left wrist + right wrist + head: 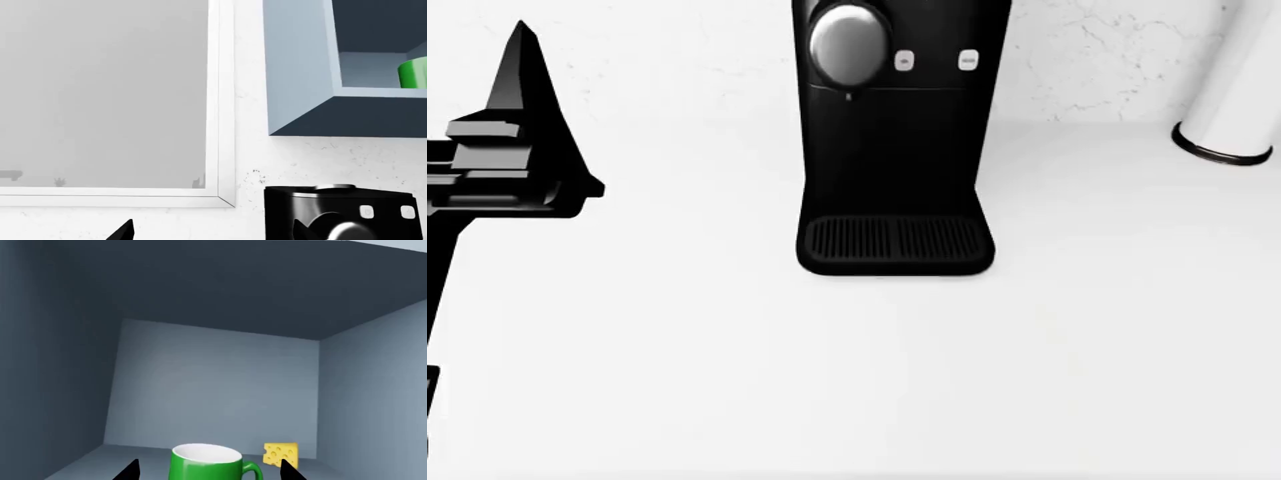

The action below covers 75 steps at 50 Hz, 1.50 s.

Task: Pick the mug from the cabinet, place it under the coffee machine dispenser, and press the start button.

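The green mug (205,466), white inside with its handle to one side, stands on the floor of the blue-grey cabinet (213,390). My right gripper (209,471) is open, with a fingertip on each side of the mug and not touching it. The mug's edge also shows in the left wrist view (413,73). The black coffee machine (894,150) stands on the counter, with its silver dispenser dome (847,45) above the ribbed drip tray (894,240). My left gripper (213,231) is open and empty, raised left of the machine.
A yellow cheese wedge (280,454) sits behind the mug in the cabinet. Two small white buttons (905,61) are beside the dome. A white cylinder with a dark base ring (1228,100) stands at the back right. A window (107,95) is left of the cabinet (300,75).
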{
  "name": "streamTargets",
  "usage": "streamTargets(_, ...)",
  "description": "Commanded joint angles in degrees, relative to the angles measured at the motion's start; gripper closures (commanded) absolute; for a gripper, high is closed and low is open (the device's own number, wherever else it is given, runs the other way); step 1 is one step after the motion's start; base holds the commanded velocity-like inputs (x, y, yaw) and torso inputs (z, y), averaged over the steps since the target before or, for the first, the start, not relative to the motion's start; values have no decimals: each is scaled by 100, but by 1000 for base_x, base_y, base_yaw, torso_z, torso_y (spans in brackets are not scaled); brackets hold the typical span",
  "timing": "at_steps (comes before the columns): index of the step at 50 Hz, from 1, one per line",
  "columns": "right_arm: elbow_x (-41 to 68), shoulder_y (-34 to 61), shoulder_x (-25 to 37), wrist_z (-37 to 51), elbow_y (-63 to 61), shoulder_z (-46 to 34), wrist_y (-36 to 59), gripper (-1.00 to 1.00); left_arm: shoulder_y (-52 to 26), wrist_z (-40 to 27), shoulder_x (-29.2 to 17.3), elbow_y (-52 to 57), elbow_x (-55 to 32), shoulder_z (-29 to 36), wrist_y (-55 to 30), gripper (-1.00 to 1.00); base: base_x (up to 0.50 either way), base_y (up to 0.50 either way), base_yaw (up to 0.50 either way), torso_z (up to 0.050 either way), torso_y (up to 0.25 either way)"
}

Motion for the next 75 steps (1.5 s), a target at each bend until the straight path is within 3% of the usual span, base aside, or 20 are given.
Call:
streamTargets(1,0,0,0,0,0,0,0,-100,31,-24,-27,17,-20,-7,35,-100,86,0,0,0,0)
streamTargets(43,0,0,0,0,0,0,0,-100,142,-118,-99,61,-115,-61,196,-100,70,0,0,0,0)
streamTargets(50,0,0,0,0,0,0,0,-100,118,-104,-54,65,511,66,322,-100,0,0,0,0,0)
streamTargets(59,0,0,0,0,0,0,0,-100,357,410,-120,263,991,142,695,-100,0,0,0,0,-56)
streamTargets(68,0,0,0,0,0,0,0,-100,337,189,-66,339,346,-171,806,-100,0,0,0,0,-83)
streamTargets(75,0,0,0,0,0,0,0,-100,375,241,-52,324,358,-185,905,-100,0,0,0,0,0)
